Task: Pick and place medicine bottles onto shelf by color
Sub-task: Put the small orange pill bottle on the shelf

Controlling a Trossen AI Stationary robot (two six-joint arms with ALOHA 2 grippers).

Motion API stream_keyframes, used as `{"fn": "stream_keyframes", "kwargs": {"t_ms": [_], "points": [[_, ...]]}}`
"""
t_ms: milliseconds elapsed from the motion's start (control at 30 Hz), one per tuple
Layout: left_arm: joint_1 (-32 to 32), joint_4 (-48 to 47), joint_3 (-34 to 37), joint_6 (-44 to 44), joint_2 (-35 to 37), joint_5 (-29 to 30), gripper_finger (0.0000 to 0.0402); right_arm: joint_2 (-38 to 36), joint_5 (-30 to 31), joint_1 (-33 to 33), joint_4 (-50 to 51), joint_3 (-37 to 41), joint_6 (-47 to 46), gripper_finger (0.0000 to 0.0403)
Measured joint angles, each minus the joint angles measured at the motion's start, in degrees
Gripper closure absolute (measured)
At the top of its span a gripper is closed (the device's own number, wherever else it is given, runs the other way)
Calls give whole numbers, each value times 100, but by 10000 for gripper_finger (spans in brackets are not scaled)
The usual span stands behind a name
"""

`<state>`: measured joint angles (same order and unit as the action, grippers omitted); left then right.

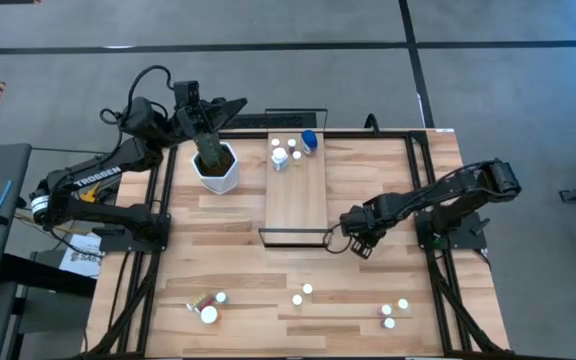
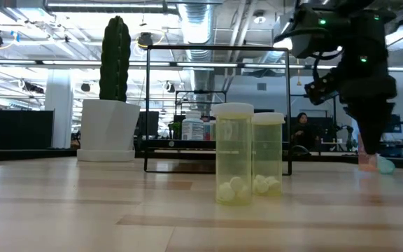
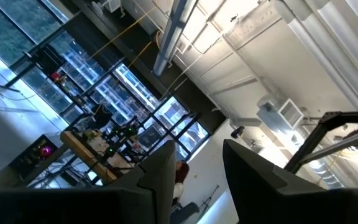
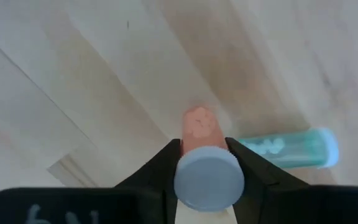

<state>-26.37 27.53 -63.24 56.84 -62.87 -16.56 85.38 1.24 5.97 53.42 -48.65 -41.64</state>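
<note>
My right gripper (image 1: 356, 243) hangs fingers down beside the near right corner of the shelf (image 1: 298, 195), shut on a small orange bottle (image 4: 199, 127) with a white cap (image 4: 207, 180). A green bottle (image 4: 291, 148) lies on its side on the table right next to it. On the shelf's far end stand white bottles (image 1: 280, 155) and a blue one (image 1: 309, 140). My left gripper (image 3: 197, 180) is raised by the cactus pot (image 1: 215, 168), tilted up toward the ceiling, open with nothing between its fingers. My right gripper pinches the orange bottle's body just under the cap (image 4: 197, 142) between its two fingers (image 4: 166, 158). The fingers come from above and point down. The bottle is upright, cap up, its lower end (image 2: 364, 163) at table level; whether it stands on the wood I cannot tell.
Several small bottles are scattered along the table's near edge (image 1: 208, 315) (image 1: 303, 293) (image 1: 393, 312); two yellowish ones (image 2: 234, 154) stand close to the low camera. The white pot with the cactus (image 2: 107, 129) stands left of the shelf's far end.
</note>
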Motion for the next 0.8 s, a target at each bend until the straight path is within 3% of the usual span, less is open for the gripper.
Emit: {"fn": "stream_keyframes", "kwargs": {"t_ms": [333, 600, 800], "points": [[0, 0, 0, 32, 0, -358, 281, 5, 2, -1274, 125, -1170, 1152, 282], [0, 0, 0, 34, 0, -695, 281, 17, 4, -2357, -3, -1889, 1330, 270], [0, 0, 0, 3, 0, -725, 281, 22, -3, -2808, -132, -2123, 1326, 272]]}}
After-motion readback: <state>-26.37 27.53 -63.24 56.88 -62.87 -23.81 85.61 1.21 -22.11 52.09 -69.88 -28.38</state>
